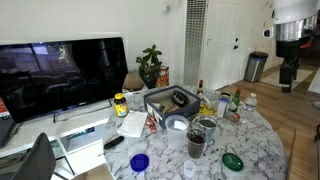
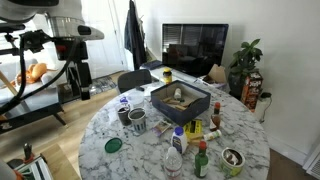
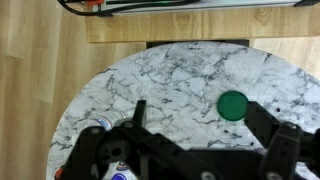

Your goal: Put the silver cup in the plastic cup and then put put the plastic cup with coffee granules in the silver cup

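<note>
The three cups stand together on the round marble table (image 1: 255, 140). In an exterior view the plastic cup (image 1: 176, 125) shows a pale round rim in front of a dark box. The silver cup (image 1: 206, 125) stands to its right. The plastic cup with coffee granules (image 1: 196, 146) stands nearer the camera. In an exterior view the cups form a tight cluster (image 2: 134, 119) but I can tell them apart. My gripper (image 1: 288, 78) (image 2: 78, 75) hangs high beyond the table's edge, away from the cups. In the wrist view it (image 3: 203, 125) is open and empty, and the cups are out of view.
A green lid (image 3: 233, 103) (image 1: 232, 160) (image 2: 114, 145) and a blue lid (image 1: 139, 161) (image 2: 124, 100) lie on the table. A dark box (image 2: 180, 100), bottles (image 2: 176, 160) and small jars crowd the table's middle. A TV (image 1: 60, 75) and a plant (image 1: 150, 65) stand beyond the table.
</note>
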You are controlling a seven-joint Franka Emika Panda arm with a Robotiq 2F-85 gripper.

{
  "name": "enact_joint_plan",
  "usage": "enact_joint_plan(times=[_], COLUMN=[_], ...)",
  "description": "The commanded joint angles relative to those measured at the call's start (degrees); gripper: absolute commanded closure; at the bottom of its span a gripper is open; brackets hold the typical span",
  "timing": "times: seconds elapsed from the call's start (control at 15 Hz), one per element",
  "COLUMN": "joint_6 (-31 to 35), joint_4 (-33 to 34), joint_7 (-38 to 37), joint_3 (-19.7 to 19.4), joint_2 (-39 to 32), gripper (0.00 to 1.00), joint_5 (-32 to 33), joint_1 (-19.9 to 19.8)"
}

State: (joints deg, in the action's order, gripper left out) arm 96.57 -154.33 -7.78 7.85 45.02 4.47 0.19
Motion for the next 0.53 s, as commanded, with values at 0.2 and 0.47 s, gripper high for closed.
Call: enact_joint_plan(times=[0.2,0.47], joint_6=[-0.1,1.5], joint_4=[0.1,-1.0], joint_7=[-0.5,-4.3], joint_3=[-0.6,1.4], joint_2=[-0.1,-1.7], gripper=[0.00,0.00], joint_5=[0.4,-2.4], joint_1=[0.8,1.7])
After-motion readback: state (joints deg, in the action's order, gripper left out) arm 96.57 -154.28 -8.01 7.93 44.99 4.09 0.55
